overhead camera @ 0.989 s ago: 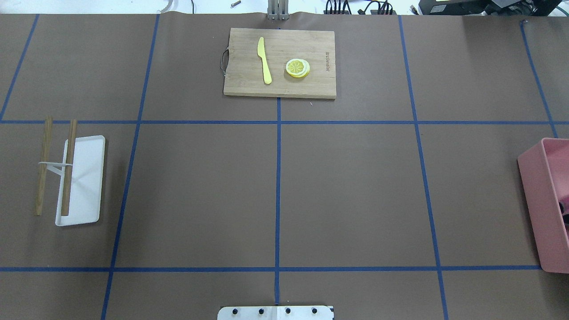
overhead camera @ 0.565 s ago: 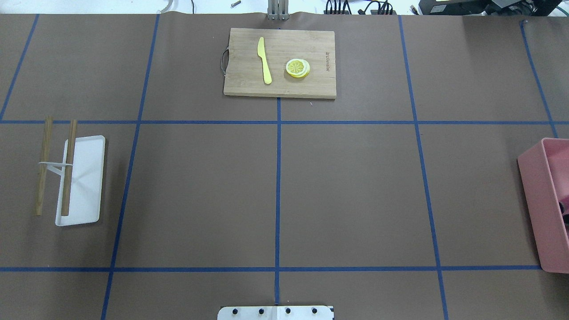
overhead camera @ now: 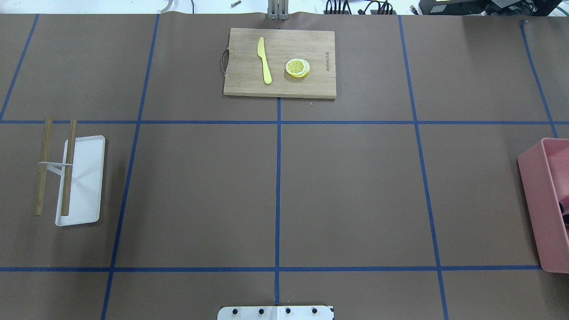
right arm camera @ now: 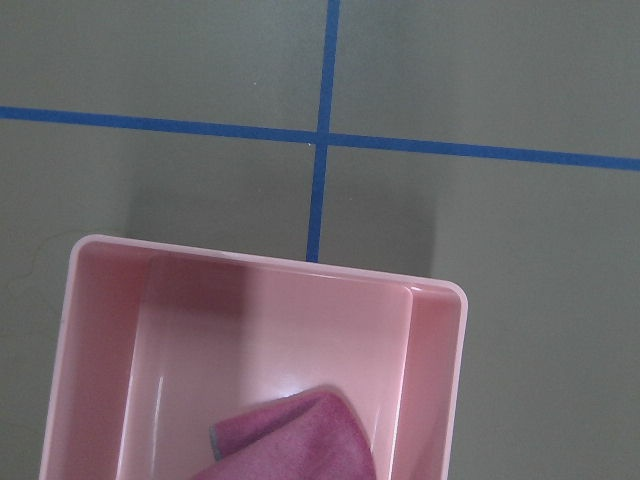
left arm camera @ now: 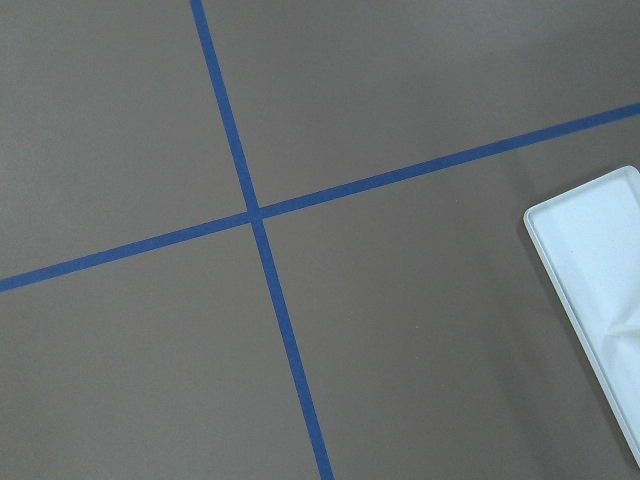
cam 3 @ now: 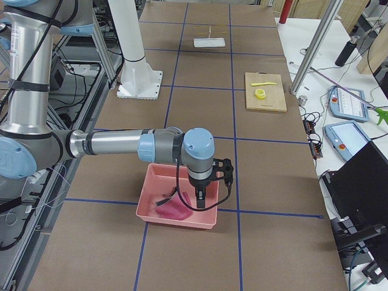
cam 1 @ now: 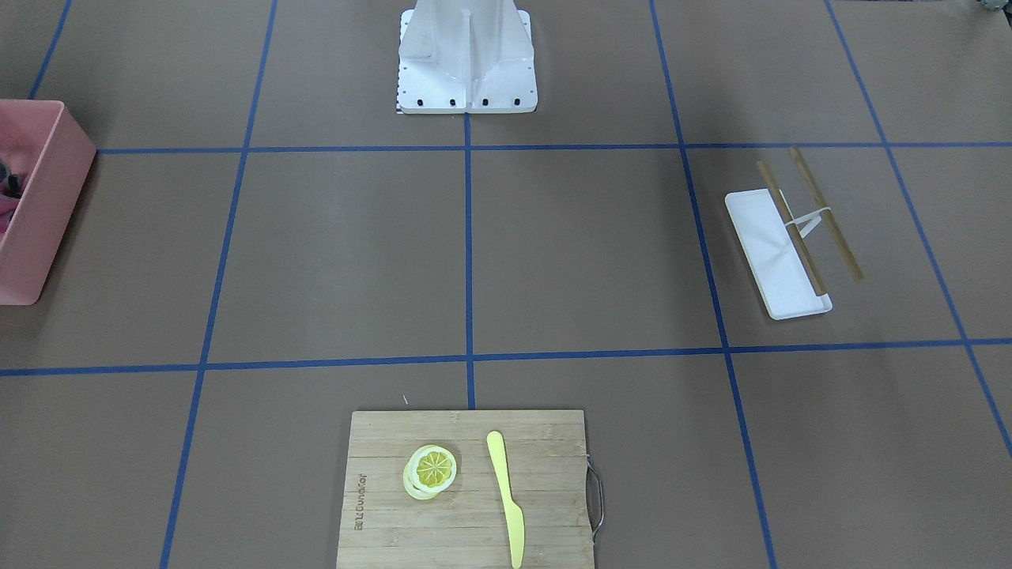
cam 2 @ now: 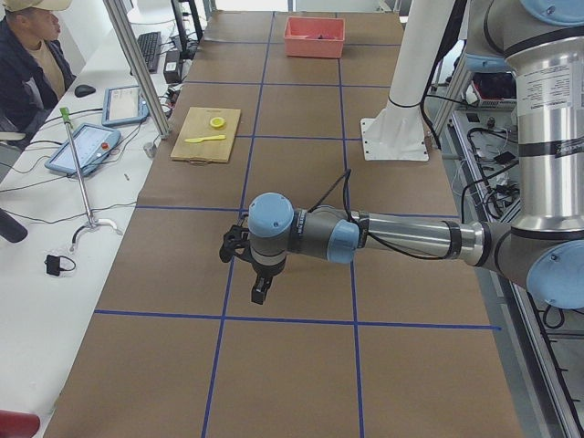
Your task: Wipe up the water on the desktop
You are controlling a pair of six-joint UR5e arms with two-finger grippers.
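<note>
The desktop point(overhead camera: 355, 191) is a flat brown surface crossed by blue tape lines; I see no water on it in any view. A pink bin point(cam 3: 159, 182) at the robot's right end holds a magenta cloth point(cam 3: 173, 209), also seen in the right wrist view point(right arm camera: 300, 440). My right gripper point(cam 3: 200, 200) hangs over the bin, high above the cloth. My left gripper point(cam 2: 260, 294) hovers over a tape line near the left end. Both show only in side views, so I cannot tell whether they are open or shut.
A white tray point(overhead camera: 86, 178) with two wooden sticks point(overhead camera: 69, 169) lies on the left. A bamboo cutting board point(overhead camera: 311, 84) with a yellow knife point(overhead camera: 264, 60) and lemon slices point(overhead camera: 297, 68) lies at the far edge. The robot base point(cam 1: 466, 55) stands at the near edge.
</note>
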